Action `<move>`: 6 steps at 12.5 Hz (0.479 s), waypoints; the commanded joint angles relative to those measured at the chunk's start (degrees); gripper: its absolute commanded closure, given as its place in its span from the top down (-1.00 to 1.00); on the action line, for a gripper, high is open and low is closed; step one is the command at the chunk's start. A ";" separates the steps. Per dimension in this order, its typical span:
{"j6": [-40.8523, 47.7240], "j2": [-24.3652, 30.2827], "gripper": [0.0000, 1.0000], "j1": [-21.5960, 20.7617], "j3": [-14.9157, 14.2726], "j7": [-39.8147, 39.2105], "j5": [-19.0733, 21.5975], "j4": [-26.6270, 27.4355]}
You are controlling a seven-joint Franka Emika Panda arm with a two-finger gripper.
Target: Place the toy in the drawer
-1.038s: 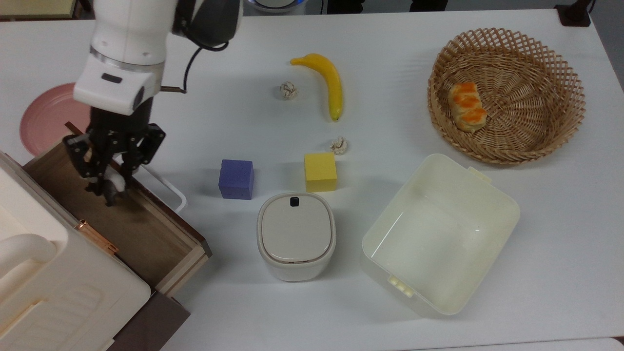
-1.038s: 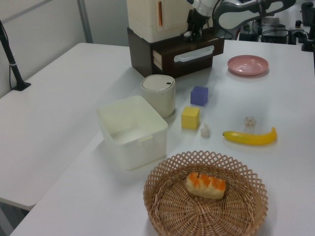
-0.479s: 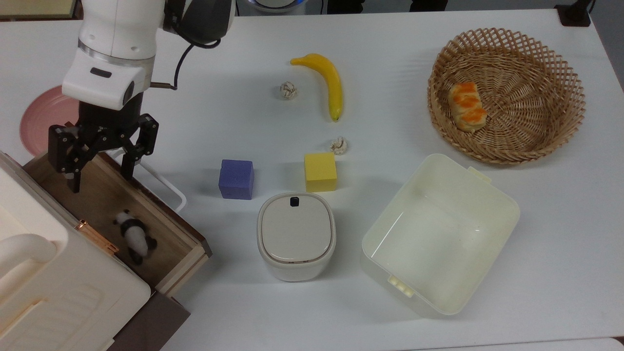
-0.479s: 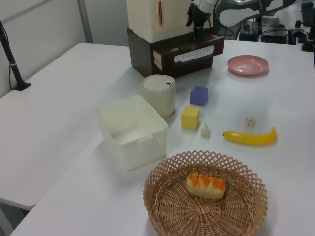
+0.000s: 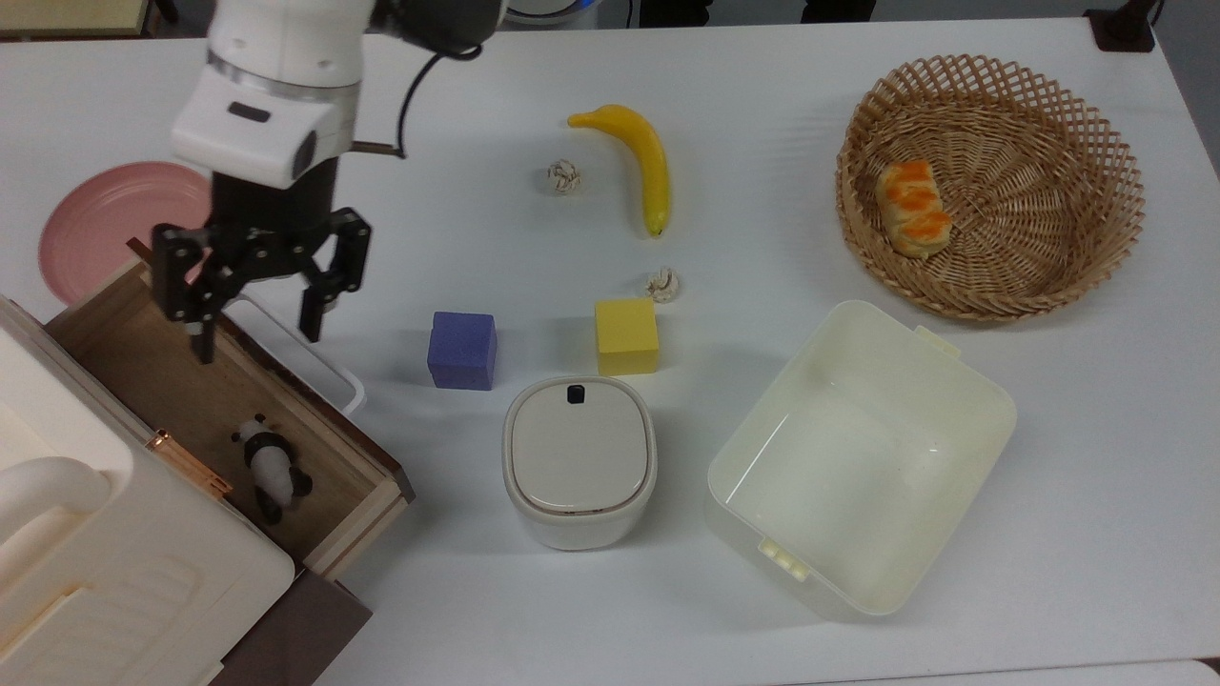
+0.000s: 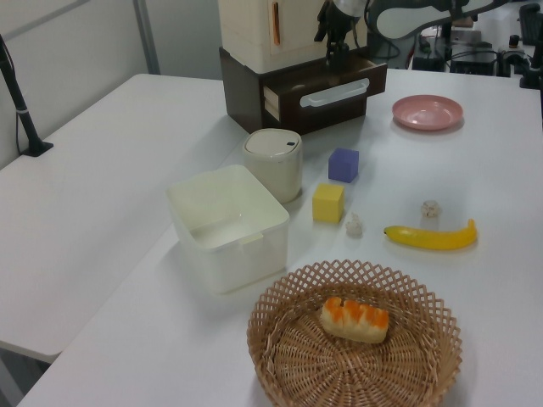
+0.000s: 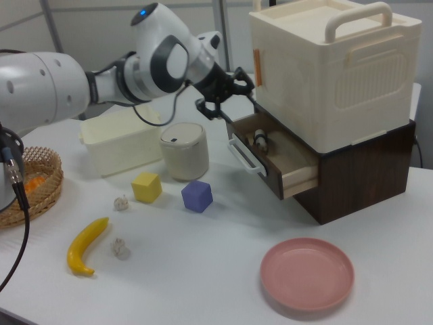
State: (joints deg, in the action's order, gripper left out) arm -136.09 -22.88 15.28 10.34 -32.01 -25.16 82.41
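Note:
The toy, a small black-and-white panda (image 5: pixel 270 467), lies on the floor of the open light-wood drawer (image 5: pixel 143 367), near the corner at the bottom of the top view. The right view shows the panda (image 7: pixel 260 141) inside the drawer (image 7: pixel 292 164) too. My gripper (image 5: pixel 257 338) hangs open and empty above the drawer's dark front edge and white loop handle (image 5: pixel 319 362), well clear of the panda. In the right view the gripper (image 7: pixel 226 100) sits above the handle (image 7: pixel 241 154), beside the cream cabinet. The left view has the gripper (image 6: pixel 331 38) over the drawer (image 6: pixel 324 87).
A purple cube (image 5: pixel 462 350), a yellow cube (image 5: pixel 626 335) and a round lidded container (image 5: pixel 579 460) stand to the top view's right of the drawer. Further right are a cream tub (image 5: pixel 858 457), a wicker basket (image 5: pixel 991 69) and a banana (image 5: pixel 639 157); a pink plate (image 5: pixel 86 219) is at the far left.
A second ago the gripper was shut on the panda above the drawer. It opened, the panda dropped to the drawer floor, and the gripper rose and shifted toward the top view's right.

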 commanded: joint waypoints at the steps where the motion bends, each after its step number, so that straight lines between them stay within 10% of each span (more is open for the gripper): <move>1: 9.68 4.41 0.66 -0.77 3.89 10.61 2.81 1.35; 6: 29.87 12.57 1.00 -2.53 5.40 24.70 17.48 2.31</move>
State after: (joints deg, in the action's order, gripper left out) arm -115.50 -16.08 13.10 16.34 -11.48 -14.01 82.42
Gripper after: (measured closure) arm 0.137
